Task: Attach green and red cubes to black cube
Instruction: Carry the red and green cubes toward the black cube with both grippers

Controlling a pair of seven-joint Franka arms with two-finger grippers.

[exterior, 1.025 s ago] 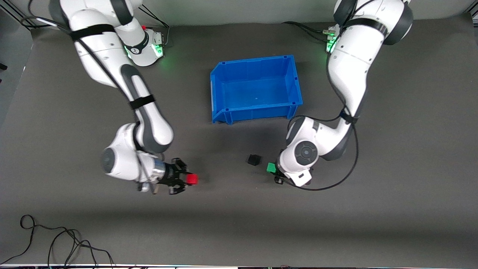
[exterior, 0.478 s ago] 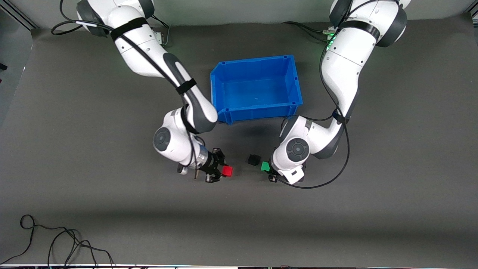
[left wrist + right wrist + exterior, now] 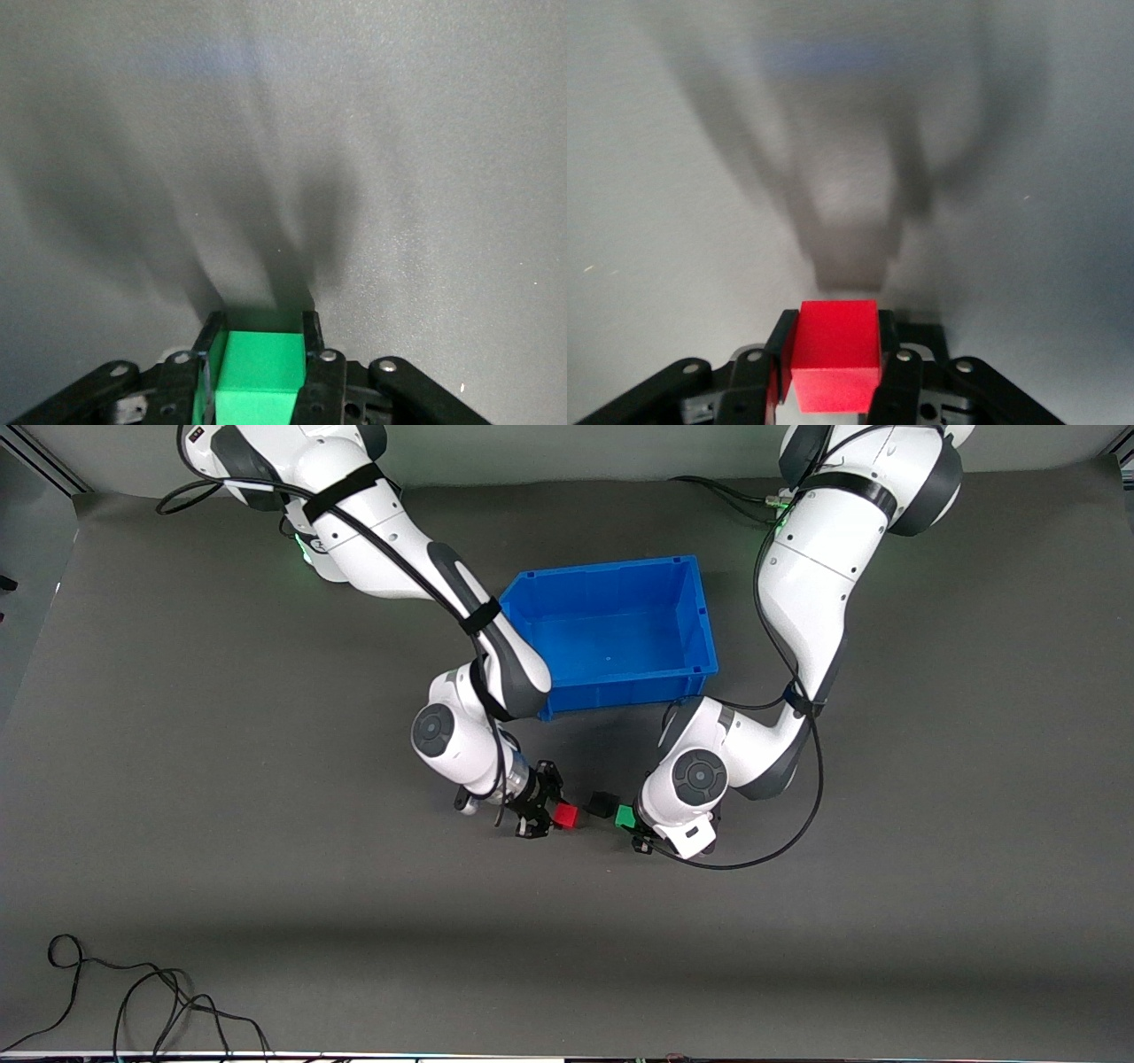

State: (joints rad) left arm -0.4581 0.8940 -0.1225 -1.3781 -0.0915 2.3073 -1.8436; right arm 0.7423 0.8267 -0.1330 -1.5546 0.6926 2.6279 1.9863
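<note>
— Well, what does the front view give that the wrist views lack?
— Only it shows the whole black cube (image 3: 602,804), resting on the dark counter (image 3: 177,779) nearer the front camera than the blue bin (image 3: 695,615). The right wrist view catches just part of it, behind a finger; the left shows just its own cube over bare counter and shadow.

— And the fingers?
— The right gripper (image 3: 551,815) has its fingers (image 3: 780,354) closed narrowly on the red cube (image 3: 566,816), one pressing each side face in the right wrist view (image 3: 834,354). The left gripper (image 3: 634,824) does likewise: its fingers (image 3: 312,341) clamp the green cube (image 3: 625,816), seen in the left wrist view (image 3: 257,367) filling the gap between them.

— Where do the cubes sit relative to one another?
— Red lies just beside the black cube toward the right arm's end, green just beside it toward the left arm's end. Whether either touches black, I cannot tell.

— The arms' pose?
— The right arm reaches from its base past the bin's corner, wrist bent low, fingers pointing toward the black cube. The left arm drops beside the bin and folds at the elbow, its wrist over the green cube.
</note>
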